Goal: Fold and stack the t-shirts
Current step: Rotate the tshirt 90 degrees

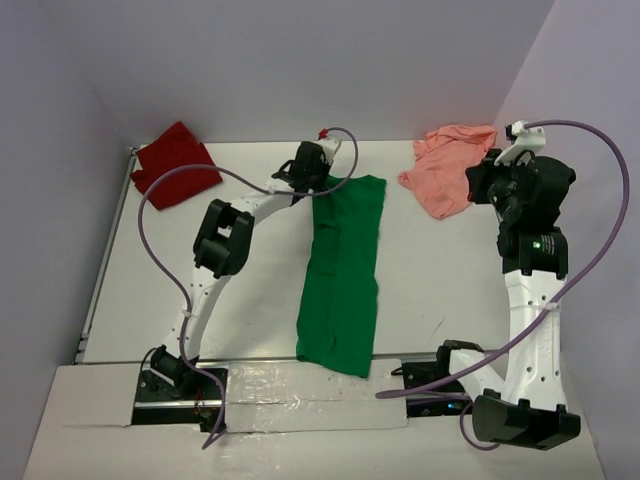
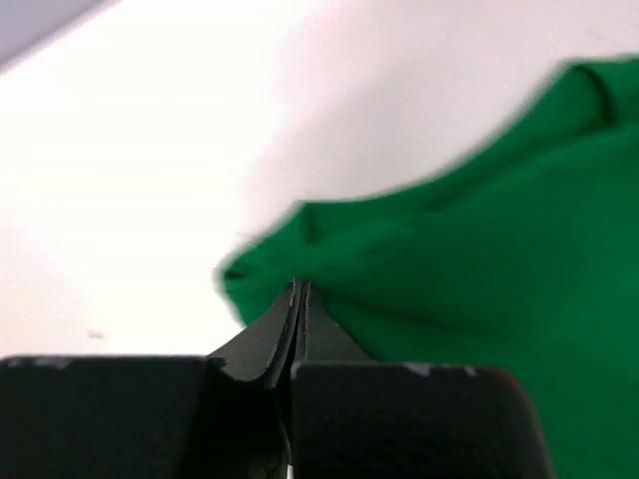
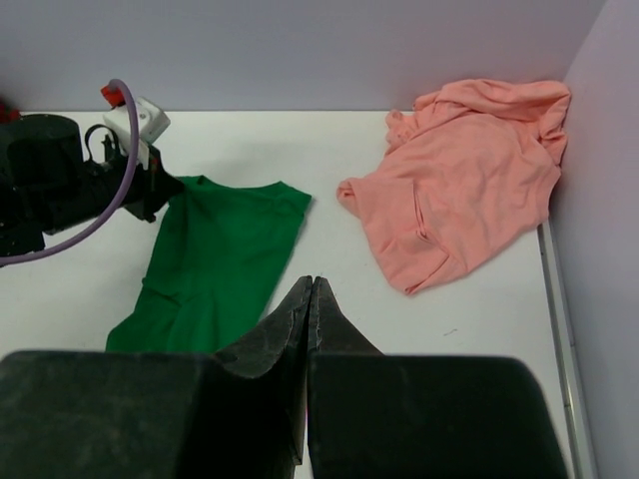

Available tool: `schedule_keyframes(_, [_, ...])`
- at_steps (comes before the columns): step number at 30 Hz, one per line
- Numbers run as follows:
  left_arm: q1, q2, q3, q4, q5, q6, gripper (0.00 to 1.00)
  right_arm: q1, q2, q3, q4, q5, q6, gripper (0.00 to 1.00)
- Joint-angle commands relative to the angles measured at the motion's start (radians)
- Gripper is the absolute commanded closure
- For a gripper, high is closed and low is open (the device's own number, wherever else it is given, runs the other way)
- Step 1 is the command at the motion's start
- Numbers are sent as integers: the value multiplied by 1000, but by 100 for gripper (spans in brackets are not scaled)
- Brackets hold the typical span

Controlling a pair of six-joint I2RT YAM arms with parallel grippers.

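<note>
A bright green t-shirt (image 1: 342, 270) lies in a long folded strip down the middle of the table, its near end hanging over the front edge. My left gripper (image 1: 316, 186) is at its far left corner, shut, holding nothing, its tips just over the green cloth (image 2: 479, 249). Bunched in the far left corner of the table is the dark red t-shirt (image 1: 175, 165). The salmon pink t-shirt (image 1: 450, 170) lies crumpled at the far right. My right gripper (image 3: 312, 281) hangs above the table just near of the pink t-shirt (image 3: 464, 170), shut and holding nothing.
Grey walls close in the table at the back and on both sides. A metal rail (image 1: 105, 260) runs along the left edge. The left arm's purple cable (image 1: 160, 200) loops over the left half of the table.
</note>
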Motion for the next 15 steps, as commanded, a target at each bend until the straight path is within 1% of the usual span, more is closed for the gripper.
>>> schedule_keyframes(1, [57,-89,-64,175,-104,36,100,-9,-51,-14,13,-12,-8,100])
schedule_keyframes(2, [60,-115,-87,211,-122,43,100,-7,-53,-20,13,-14,-6,100])
schedule_keyframes(4, [64,-141,-132,274,-113,37,100,-9,-57,-36,14,-23,-3,100])
schedule_keyframes(7, [63,-192,-164,302,-79,4,100,-7,-59,-57,19,-26,0,100])
schedule_keyframes(10, [61,-230,-154,288,-30,-29,100,-9,-65,-82,30,-38,0,100])
schedule_keyframes(11, [58,-239,-146,261,-20,-30,100,-9,-65,-92,31,-41,0,100])
schedule_keyframes(12, [57,-244,-137,242,34,-46,100,-9,-65,-97,33,-46,0,100])
schedule_keyframes(14, [50,-256,-128,199,57,-75,100,-9,-63,-108,36,-47,0,100])
schedule_keyframes(15, [47,-262,-129,188,100,-77,100,-9,-62,-112,37,-52,0,100])
